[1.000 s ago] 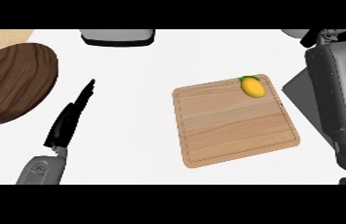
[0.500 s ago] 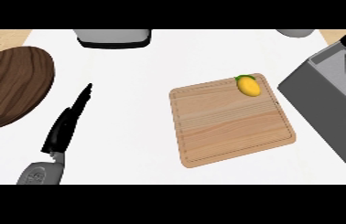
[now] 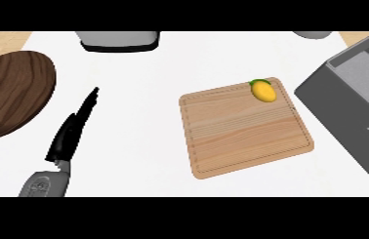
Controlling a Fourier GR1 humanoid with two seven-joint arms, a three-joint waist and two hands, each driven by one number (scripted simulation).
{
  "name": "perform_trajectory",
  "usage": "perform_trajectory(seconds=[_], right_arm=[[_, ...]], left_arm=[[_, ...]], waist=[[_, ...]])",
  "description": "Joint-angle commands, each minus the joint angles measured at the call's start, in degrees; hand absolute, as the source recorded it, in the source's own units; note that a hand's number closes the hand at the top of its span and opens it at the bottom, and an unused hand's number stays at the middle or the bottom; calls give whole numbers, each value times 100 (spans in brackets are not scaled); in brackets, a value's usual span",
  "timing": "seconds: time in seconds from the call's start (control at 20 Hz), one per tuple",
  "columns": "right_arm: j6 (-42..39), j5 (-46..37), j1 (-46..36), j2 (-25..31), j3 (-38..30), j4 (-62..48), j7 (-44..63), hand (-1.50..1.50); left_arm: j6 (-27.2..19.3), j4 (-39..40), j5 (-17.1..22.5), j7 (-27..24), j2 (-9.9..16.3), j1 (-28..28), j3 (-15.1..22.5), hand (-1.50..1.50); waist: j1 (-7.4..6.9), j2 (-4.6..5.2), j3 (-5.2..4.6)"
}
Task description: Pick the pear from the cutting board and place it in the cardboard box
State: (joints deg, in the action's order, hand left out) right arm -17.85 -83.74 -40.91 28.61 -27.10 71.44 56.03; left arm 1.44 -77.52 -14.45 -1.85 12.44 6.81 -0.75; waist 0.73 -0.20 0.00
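Nearest, at the view's lower left, the robot's black left hand (image 3: 72, 130) is lying over the white bench (image 3: 144, 135) with its fingers straight and close together, pointing away, holding nothing. To its right, across a bare strip of white bench, a square light wooden cutting board (image 3: 241, 135) is sitting slightly turned. Its near corner is lying close to the lower edge, and its right side is running just beside a large grey box-like shape (image 3: 346, 101). The small yellow pear (image 3: 263, 90) is resting at the board's far corner, well apart from the left hand. A round dark wooden plate (image 3: 22, 94) is showing at the left edge. Farthest, a grey object with a black base (image 3: 119, 40) is sitting at the top. The right hand is showing nowhere.
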Motion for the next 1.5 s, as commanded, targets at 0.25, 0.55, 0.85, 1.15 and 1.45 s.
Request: perform_trajectory(seconds=[0.25, 0.55, 0.85, 1.15, 1.45], right_arm=[[101, 1410, 523, -260, -1149, -267, -542, -150], [2334, 1772, 681, -376, -1387, 72, -1645, -150], [3311, 2748, 703, -393, -1956, 46, -2314, -150], [4519, 3665, 1150, -621, -2577, 275, -3070, -150], [5147, 4606, 1917, -867, -2891, 767, -3990, -150]], left_arm=[[33, -60, -34, -96, 67, -106, -71, 0], [182, 25, 44, 21, 127, 81, -120, 0], [-95, 178, -163, -46, -150, 193, 20, 0], [180, 98, -25, -224, 100, -80, -108, 0], [255, -115, -1, 13, 92, 63, -121, 0]], waist=[[-82, 18, 2], [-77, 28, 12], [-39, 25, 5], [-50, 14, 8], [-49, 11, 6]])
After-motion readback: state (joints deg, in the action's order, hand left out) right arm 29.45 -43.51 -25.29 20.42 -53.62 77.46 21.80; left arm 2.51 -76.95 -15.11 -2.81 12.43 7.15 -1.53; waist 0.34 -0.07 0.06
